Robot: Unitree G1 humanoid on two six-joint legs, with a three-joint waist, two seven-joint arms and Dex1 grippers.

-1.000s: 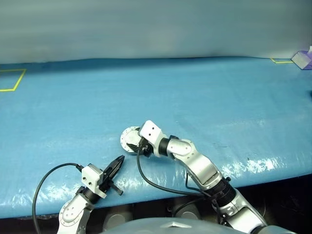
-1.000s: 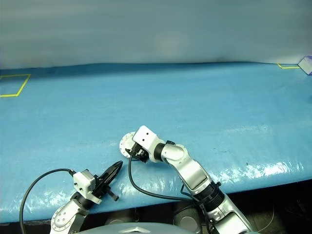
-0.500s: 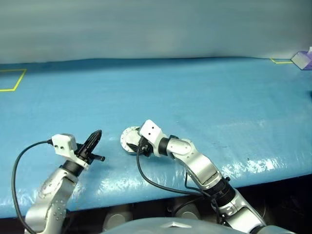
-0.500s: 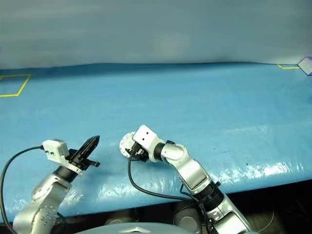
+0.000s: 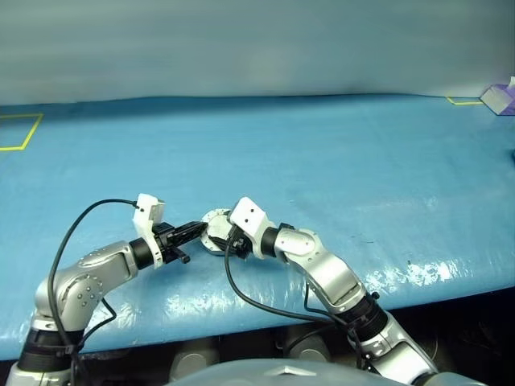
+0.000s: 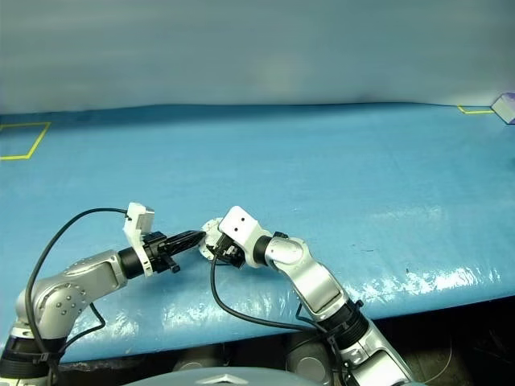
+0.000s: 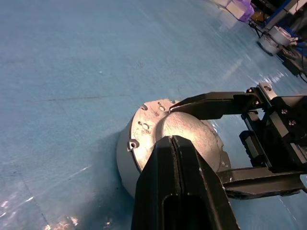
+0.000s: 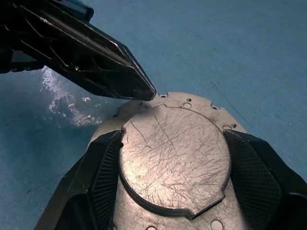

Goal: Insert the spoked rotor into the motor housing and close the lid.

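The motor housing (image 7: 125, 160) is a short round grey cup resting on the blue table near its front edge. Its lid (image 8: 175, 153), scratched plain grey metal, lies flat over the top. My right gripper's fingers stand over the housing, one on each side of the lid's raised centre. My left gripper (image 5: 195, 228) is shut and reaches in from the left. Its pointed tip (image 7: 173, 140) touches the lid's rim. The spoked rotor is hidden.
The blue table (image 5: 338, 153) stretches far back and to both sides. A yellow tape square (image 5: 20, 130) marks the far left, and a small purple box (image 5: 500, 96) stands at the far right. The front edge (image 5: 241, 322) runs just below the arms.
My left arm has risen from the table's front edge and swung right to the housing, its shut tip now at the lid's rim. The right gripper and housing have stayed put.
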